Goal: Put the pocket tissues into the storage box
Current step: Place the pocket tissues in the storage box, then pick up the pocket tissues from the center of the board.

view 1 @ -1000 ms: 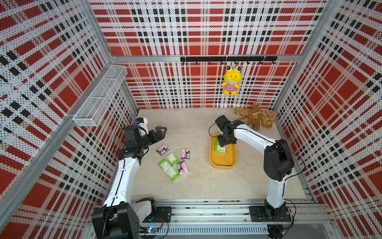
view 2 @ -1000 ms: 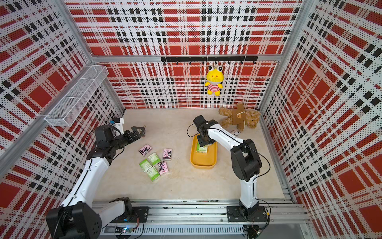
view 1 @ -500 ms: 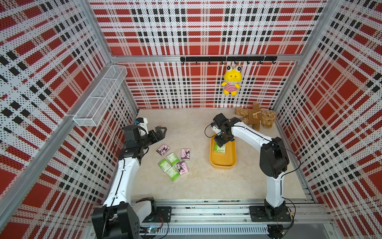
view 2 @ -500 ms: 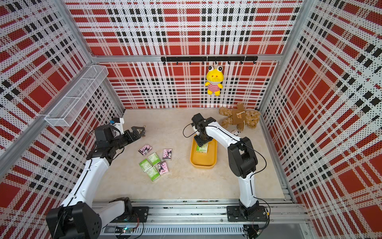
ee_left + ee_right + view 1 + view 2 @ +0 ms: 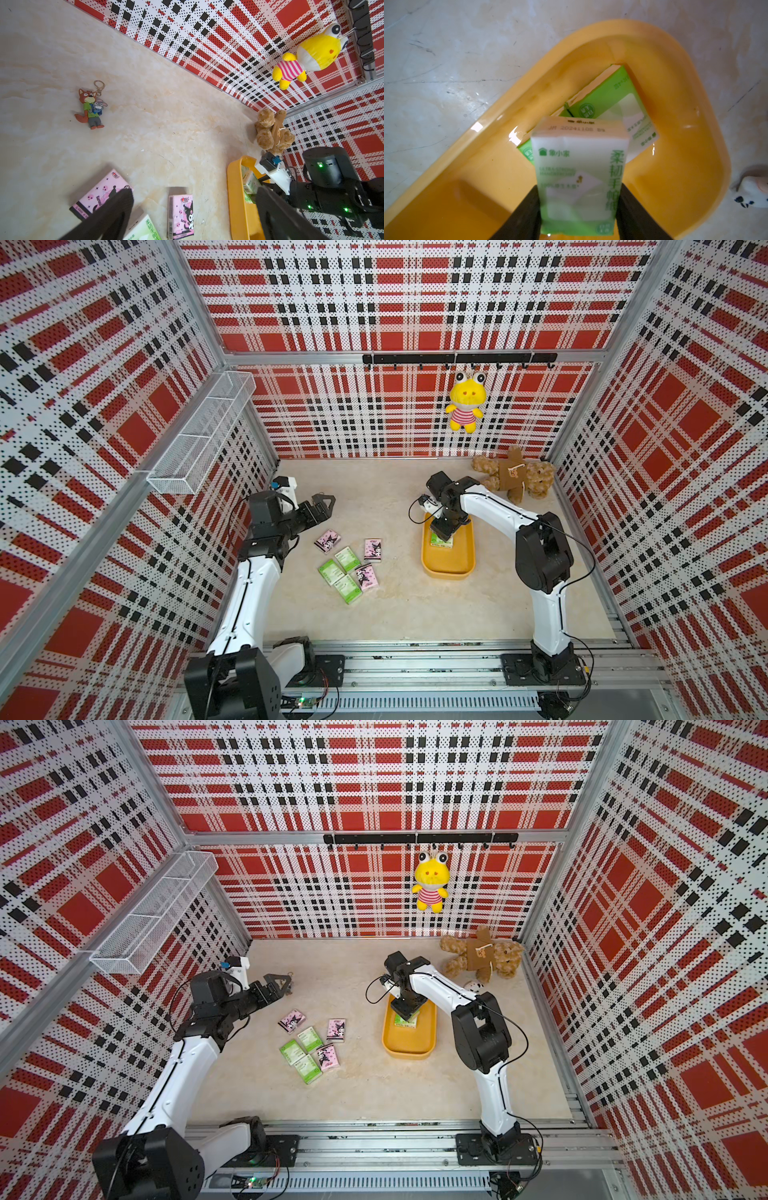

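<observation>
I am at the drop. My right gripper (image 5: 578, 191) hangs over the yellow box (image 5: 675, 87) and pinches a green pack (image 5: 577, 166) across its narrow width. The fingers (image 5: 527, 209) press against its two long edges and stand no wider than the pack itself. I cannot tell whether that pinch has begun to slacken. The pack stands on end above the inside of the box, near one short end, and does not yet lie on its floor. Right under it, other green packs (image 5: 612, 99) lie flat in the box, two as far as I can make out. As I judge it, the next move is to spread the fingers enough for the soft pack to fall flat onto those below. Then I should lift straight up clear of the rim, so that I drag nothing out with me. Dropped from a tilt, it could end up propped against the wall of the box. Six loose packs (image 5: 347, 559), three green and three pink, wait on the table (image 5: 415, 614), well apart from the box on its long side. My left gripper (image 5: 323, 506) hovers beyond them from the box, with its fingers spread wide and nothing between them.
</observation>
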Motion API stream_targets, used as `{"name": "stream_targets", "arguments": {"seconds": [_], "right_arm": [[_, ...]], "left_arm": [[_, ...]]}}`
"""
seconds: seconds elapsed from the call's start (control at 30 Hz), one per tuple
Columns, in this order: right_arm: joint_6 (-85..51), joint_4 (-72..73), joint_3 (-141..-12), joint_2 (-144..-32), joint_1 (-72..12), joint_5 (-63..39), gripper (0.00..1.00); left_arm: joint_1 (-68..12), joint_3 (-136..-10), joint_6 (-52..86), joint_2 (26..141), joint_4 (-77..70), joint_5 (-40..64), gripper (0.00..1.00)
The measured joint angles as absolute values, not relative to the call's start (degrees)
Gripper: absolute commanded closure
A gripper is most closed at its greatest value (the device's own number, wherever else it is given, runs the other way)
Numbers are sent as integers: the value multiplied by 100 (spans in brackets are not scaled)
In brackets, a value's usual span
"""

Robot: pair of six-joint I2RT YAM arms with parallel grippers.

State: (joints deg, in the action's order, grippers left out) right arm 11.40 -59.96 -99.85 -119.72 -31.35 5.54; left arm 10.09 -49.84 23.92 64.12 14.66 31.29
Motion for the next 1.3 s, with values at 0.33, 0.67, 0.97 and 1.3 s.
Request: {"name": "stream_targets", "arguments": {"seconds": [0.33,0.67,0.97,1.3], "right_arm": [[1153,-6034,-10512,-12232,-3109,764,27],[980,-6016,-10637,-11609,-3395,626,27],[519,-5830,-10720,-11579,-5352,3,27],[-1374,-5203,-10562,-12011,-5561,-545,23]], "left_arm": [[1009,-4978,2390,6412,1466,3127,1],[1009,-4974,2390,6412,1466,3127,1],[1044,-4974,2401,6392,1468,3100,0],[1347,-4974,2574,6254,1468,2821,0]]}}
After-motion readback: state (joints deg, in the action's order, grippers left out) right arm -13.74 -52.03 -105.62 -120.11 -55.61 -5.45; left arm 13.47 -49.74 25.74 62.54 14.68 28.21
